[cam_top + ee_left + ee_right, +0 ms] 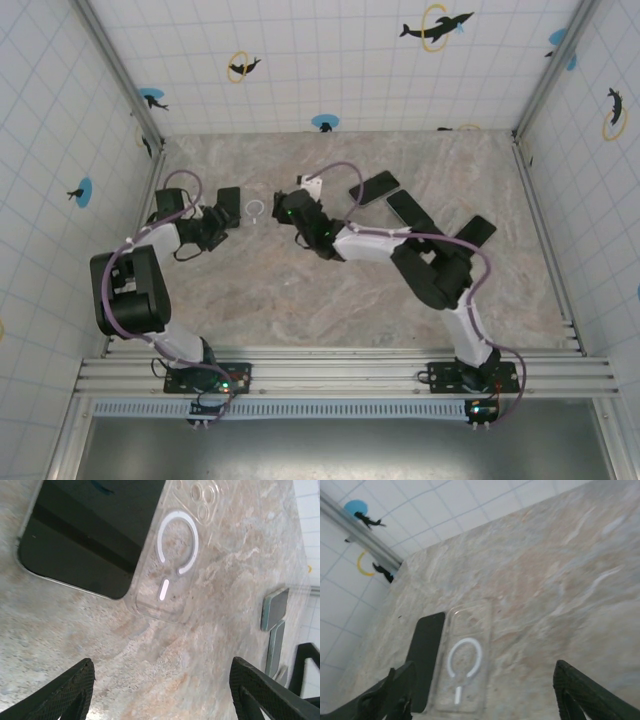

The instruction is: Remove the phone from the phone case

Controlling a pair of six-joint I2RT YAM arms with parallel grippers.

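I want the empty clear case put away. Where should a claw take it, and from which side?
Probably its long rim away from the phone, coming down from above: the clear case lies flat on the table and the phone crowds its other long edge.

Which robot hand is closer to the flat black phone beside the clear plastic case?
Left. The left gripper hovers just beside the flat black phone, on its near side. The right gripper sits past the clear plastic case, which lies between them.
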